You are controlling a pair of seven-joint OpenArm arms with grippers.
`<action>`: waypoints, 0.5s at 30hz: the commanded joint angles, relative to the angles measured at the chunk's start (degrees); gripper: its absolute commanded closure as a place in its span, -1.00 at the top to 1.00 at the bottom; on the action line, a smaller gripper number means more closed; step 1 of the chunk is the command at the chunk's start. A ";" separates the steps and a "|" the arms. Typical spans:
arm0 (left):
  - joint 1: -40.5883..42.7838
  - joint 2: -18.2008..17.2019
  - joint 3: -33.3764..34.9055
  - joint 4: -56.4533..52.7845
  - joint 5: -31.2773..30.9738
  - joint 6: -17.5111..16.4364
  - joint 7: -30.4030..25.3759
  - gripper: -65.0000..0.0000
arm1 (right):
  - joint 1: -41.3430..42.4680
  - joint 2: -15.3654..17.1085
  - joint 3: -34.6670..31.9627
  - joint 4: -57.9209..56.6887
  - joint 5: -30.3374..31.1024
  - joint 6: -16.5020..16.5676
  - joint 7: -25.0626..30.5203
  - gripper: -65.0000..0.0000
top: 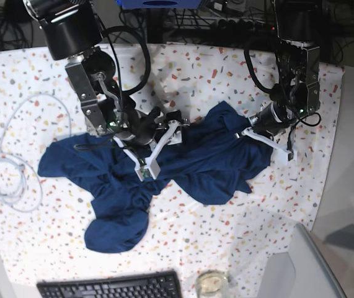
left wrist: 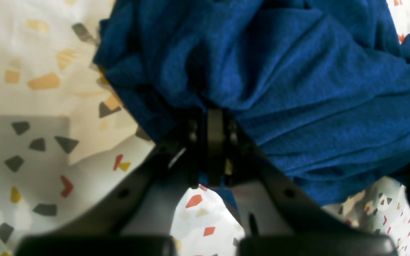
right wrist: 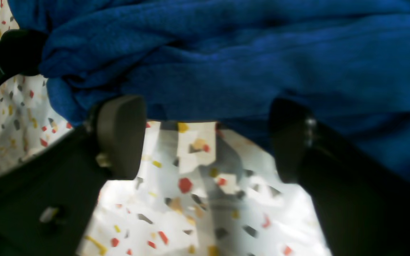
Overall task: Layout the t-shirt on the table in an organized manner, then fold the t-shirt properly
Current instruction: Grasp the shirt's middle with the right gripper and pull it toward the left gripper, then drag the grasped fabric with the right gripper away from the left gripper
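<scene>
T-shirt (top: 195, 161) (plain, unprinted) pinched by left claw (left wrist: 215, 117).

Dark navy t-shirt (top: 189, 158) lies crumpled on the speckled table (top: 34, 74), not yet laid out flat.
The plain, unprinted fabric is bunched into deep folds across the table's middle: 1 lobe reaches toward the left, another rounded lobe hangs toward the front edge, and a wider part spreads right. The table's white cloth shows red, yellow and grey flecks.
</scene>
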 commanded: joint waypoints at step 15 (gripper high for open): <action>-0.06 -0.54 0.09 3.60 -0.21 -0.14 -0.68 -1.00 | -11.68 3.82 0.44 20.00 0.41 0.40 -3.67 -0.98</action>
